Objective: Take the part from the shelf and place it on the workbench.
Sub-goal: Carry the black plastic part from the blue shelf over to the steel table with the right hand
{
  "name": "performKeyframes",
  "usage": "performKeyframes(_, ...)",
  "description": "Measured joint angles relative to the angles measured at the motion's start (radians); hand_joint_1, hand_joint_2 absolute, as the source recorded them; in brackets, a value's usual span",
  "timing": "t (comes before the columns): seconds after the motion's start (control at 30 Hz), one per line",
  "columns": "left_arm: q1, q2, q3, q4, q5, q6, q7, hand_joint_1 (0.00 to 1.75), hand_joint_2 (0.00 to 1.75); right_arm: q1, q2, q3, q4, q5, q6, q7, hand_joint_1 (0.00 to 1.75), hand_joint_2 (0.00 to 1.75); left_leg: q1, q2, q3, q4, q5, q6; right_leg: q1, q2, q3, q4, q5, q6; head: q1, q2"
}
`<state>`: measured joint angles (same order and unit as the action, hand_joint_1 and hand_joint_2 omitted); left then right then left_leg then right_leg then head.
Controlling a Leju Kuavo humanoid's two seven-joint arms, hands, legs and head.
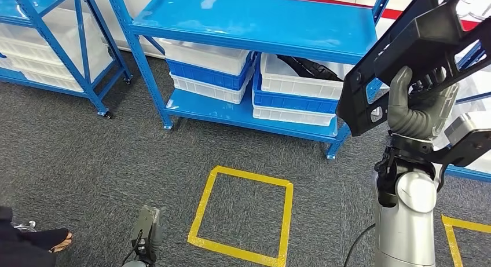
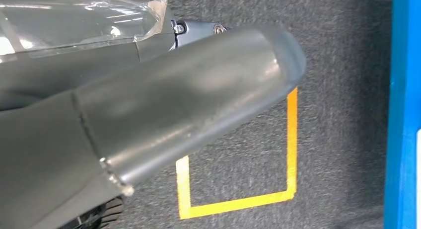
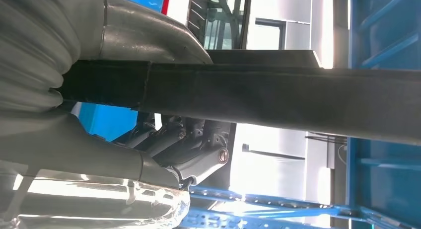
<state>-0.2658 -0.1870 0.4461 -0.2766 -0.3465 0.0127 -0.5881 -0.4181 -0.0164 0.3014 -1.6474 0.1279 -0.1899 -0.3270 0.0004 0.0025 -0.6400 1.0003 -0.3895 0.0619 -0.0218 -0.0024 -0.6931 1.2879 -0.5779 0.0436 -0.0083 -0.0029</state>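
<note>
From the head view, the robot's right hand (image 1: 418, 105) is raised at the right side and holds a large black flat plastic part with cut-out holes (image 1: 405, 52), its grey fingers wrapped around one bar of it, so the part is off the shelf and up in the air, tilted, with its upper end going out of the picture. Behind it stands the blue metal shelf (image 1: 255, 21), and on its lower level lie white and blue plastic crates (image 1: 295, 90); one white crate has another dark piece inside. On the grey carpet floor (image 1: 87, 145) there is a square of yellow tape (image 1: 243, 212), near the middle. The left hand (image 1: 147, 226) hangs low at the near left side; I cannot tell how its fingers lie. A person's foot in a sandal (image 1: 58, 239) is at the far left edge, near the robot. In the left wrist view, the thick grey thumb of the left hand takes most of the picture, with the yellow tape square and the carpet behind it. In the right wrist view, the black part passes as a long dark bar between the thumb and the darker fingers (image 3: 174, 139), which close around it. I see no workbench, so I think the robot must turn and carry the part. The long part sticks out far from the hand, so in my opinion it could hit the shelf frame when the robot turns, or twist in the hand because of its own weight.
</note>
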Motion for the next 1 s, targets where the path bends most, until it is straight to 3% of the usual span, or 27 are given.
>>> performKeyframes(0.03,0.0,0.0,0.0,0.0,0.002,0.003,-0.001,0.0,0.0,-0.001,-0.001,0.0,0.001,-0.002,0.0,0.0,1.75,1.75,0.0,0.0,-0.012,0.0,0.01,-0.002,0.0,0.0,0.031,-0.03,0.017,0.009,0.0,0.0)
performKeyframes(0.1,0.0,0.002,-0.001,0.0,0.007,0.01,-0.006,0.0,0.0,-0.006,0.0,0.001,0.004,-0.007,0.001,-0.002,1.75,1.75,-0.002,-0.001,-0.034,0.003,0.027,-0.01,0.0,0.0,0.13,-0.163,0.047,0.017,0.001,0.0)
performKeyframes(0.13,0.0,0.004,-0.002,0.0,0.009,0.014,-0.009,0.0,0.0,-0.011,0.002,0.002,0.007,-0.009,0.001,-0.003,1.75,1.75,-0.003,0.0,-0.042,0.005,0.035,-0.015,0.003,0.0,0.171,-0.225,0.052,0.015,-0.001,0.0)
performKeyframes(0.2,0.001,0.007,-0.005,0.0,0.015,0.018,-0.015,0.0,0.0,-0.024,0.006,0.004,0.016,-0.015,0.002,-0.005,1.75,1.75,-0.006,0.0,-0.051,0.006,0.052,-0.026,0.009,0.001,0.204,-0.29,0.049,0.005,-0.002,0.0)
performKeyframes(0.27,0.003,0.011,-0.008,0.0,0.019,0.019,-0.018,0.0,0.0,-0.033,0.009,0.006,0.028,-0.02,0.003,-0.007,1.75,1.75,-0.004,-0.001,-0.055,0.005,0.062,-0.037,0.004,0.001,0.191,-0.293,0.06,-0.008,-0.002,0.0)
performKeyframes(0.3,0.004,0.012,-0.009,0.0,0.021,0.02,-0.018,0.0,0.0,-0.038,0.011,0.007,0.035,-0.021,0.003,-0.007,1.75,1.75,-0.001,-0.002,-0.061,0.013,0.05,-0.043,0.0,-0.001,0.188,-0.292,0.067,-0.018,-0.003,0.0)
performKeyframes(0.33,0.006,0.014,-0.01,0.0,0.022,0.02,-0.019,0.0,0.0,-0.042,0.014,0.008,0.041,-0.022,0.003,-0.008,1.75,1.75,0.001,-0.004,-0.071,0.037,0.021,-0.049,-0.005,-0.002,0.183,-0.293,0.076,-0.029,-0.004,0.0)
performKeyframes(0.4,0.008,0.016,-0.012,0.0,0.023,0.02,-0.02,0.0,0.0,-0.048,0.019,0.011,0.051,-0.024,0.004,-0.008,1.75,1.75,0.007,-0.005,-0.107,0.15,-0.071,-0.061,-0.006,-0.004,0.169,-0.292,0.093,-0.042,-0.007,0.0)
performKeyframes(0.47,0.01,0.016,-0.017,0.0,0.023,0.02,-0.021,0.0,0.0,-0.049,0.023,0.015,0.062,-0.025,0.004,-0.008,1.75,1.75,0.013,-0.005,-0.133,0.27,-0.129,-0.07,-0.005,-0.004,0.151,-0.29,0.107,-0.042,-0.008,0.0)
performKeyframes(0.5,0.011,0.017,-0.019,0.0,0.024,0.02,-0.021,0.0,0.0,-0.049,0.024,0.016,0.067,-0.025,0.004,-0.008,1.75,1.75,0.015,-0.005,-0.125,0.286,-0.13,-0.073,-0.005,-0.004,0.143,-0.288,0.113,-0.04,-0.008,0.0)
performKeyframes(0.53,0.012,0.017,-0.021,0.0,0.024,0.02,-0.021,0.0,0.0,-0.049,0.025,0.017,0.071,-0.026,0.003,-0.008,1.75,1.75,0.017,-0.005,-0.097,0.262,-0.115,-0.074,-0.006,-0.004,0.136,-0.285,0.116,-0.037,-0.008,0.0)
performKeyframes(0.6,0.011,0.019,-0.024,0.0,0.025,0.02,-0.021,0.0,0.0,-0.048,0.027,0.017,0.076,-0.026,0.002,-0.008,1.75,1.75,0.021,-0.006,-0.003,0.132,-0.082,-0.074,-0.007,-0.004,0.123,-0.278,0.121,-0.032,-0.009,0.0)
performKeyframes(0.67,0.009,0.021,-0.026,0.0,0.026,0.02,-0.021,0.0,0.0,-0.046,0.028,0.016,0.08,-0.026,-0.001,-0.009,1.75,1.75,0.017,-0.009,0.052,0.041,-0.069,-0.066,-0.005,-0.004,0.112,-0.274,0.128,-0.022,-0.008,0.0)
performKeyframes(0.8,0.007,0.023,-0.031,0.0,0.029,0.02,-0.021,0.0,0.0,-0.034,0.028,0.014,0.086,-0.026,-0.004,-0.01,1.75,1.75,0.008,-0.008,0.044,0.021,-0.055,-0.037,-0.002,-0.003,0.094,-0.268,0.135,0.002,-0.007,0.0)
performKeyframes(0.83,0.006,0.024,-0.033,0.0,0.03,0.02,-0.021,0.0,0.0,-0.033,0.027,0.013,0.087,-0.027,-0.005,-0.01,1.75,1.75,0.008,-0.006,0.04,0.016,-0.047,-0.026,-0.002,-0.002,0.083,-0.248,0.118,0.001,-0.006,0.0)
performKeyframes(0.9,0.005,0.023,-0.038,0.0,0.031,0.02,-0.021,0.0,0.0,-0.03,0.026,0.011,0.089,-0.027,-0.007,-0.01,1.75,1.75,0.007,-0.002,0.028,0.01,-0.033,-0.01,-0.003,-0.001,0.041,-0.15,0.057,-0.009,-0.003,0.0)
performKeyframes(0.97,0.005,0.023,-0.042,0.0,0.031,0.02,-0.021,0.0,0.0,-0.025,0.024,0.01,0.091,-0.027,-0.007,-0.01,1.75,1.75,0.006,-0.001,0.01,0.01,-0.019,-0.005,-0.002,-0.001,-0.004,-0.022,-0.001,-0.012,-0.002,0.0)
performKeyframes(1.0,0.005,0.023,-0.043,0.0,0.031,0.019,-0.021,0.0,0.0,-0.022,0.023,0.01,0.093,-0.027,-0.007,-0.01,1.75,1.75,0.005,-0.001,0.002,0.011,-0.012,-0.005,-0.001,0.0,-0.008,0.008,-0.011,-0.008,-0.001,0.0)
